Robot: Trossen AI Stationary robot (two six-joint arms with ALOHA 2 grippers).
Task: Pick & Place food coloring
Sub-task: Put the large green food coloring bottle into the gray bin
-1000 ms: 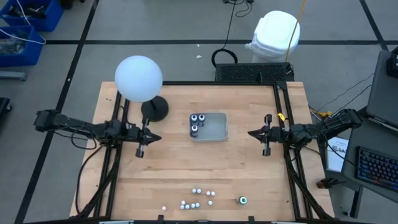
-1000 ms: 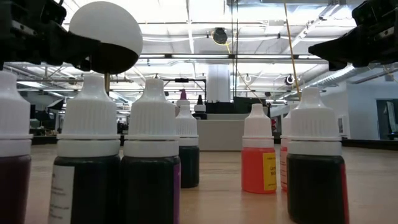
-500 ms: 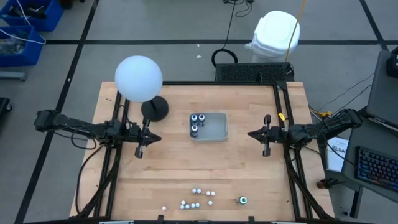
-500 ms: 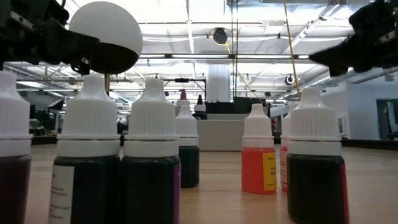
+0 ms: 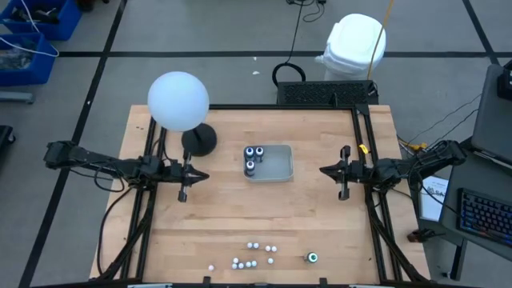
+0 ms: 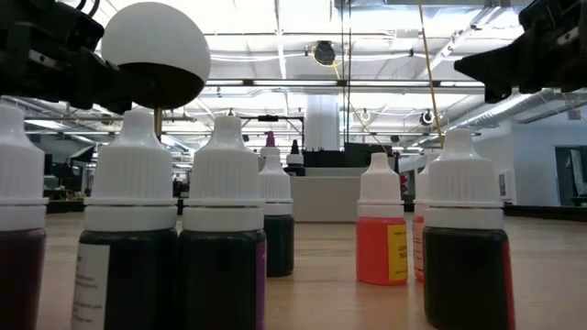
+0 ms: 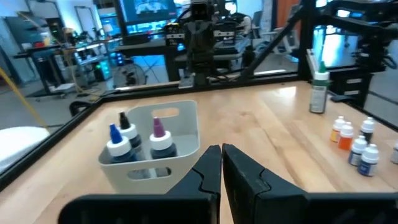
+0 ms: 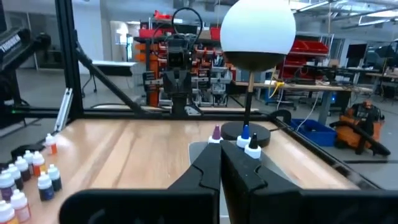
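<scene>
**Both arms parked, bottles untouched**

Presently I see the left gripper (image 5: 182, 192) hovering above the wooden table (image 5: 216, 224) near its left edge, and in the left wrist view its two dark fingers (image 7: 208, 171) sit pressed together with only a thin seam between them, holding nothing. The right gripper (image 5: 344, 190) hangs near the right edge, mirrored to the left one; its fingers (image 8: 214, 168) are likewise closed on nothing.

Between the two grippers, toward the middle of the table, stands the grey rectangular tray (image 5: 276, 164). Three dark dropper bottles with pale tops (image 5: 253, 157) stand inside it, bunched at the end nearer the left arm.

The cluster of tiny white-capped food coloring bottles (image 5: 254, 254) stands loose near the front edge of the table, well apart from the tray and from both grippers. From the low view I can see dark-bodied bottles and two orange-red bottles (image 6: 382, 234) among them. A green-ringed small bottle (image 5: 312, 258) stands just off the cluster, toward the front right corner.

A white globe lamp on a black round base (image 5: 178, 102) stands near the back left corner.
</scene>
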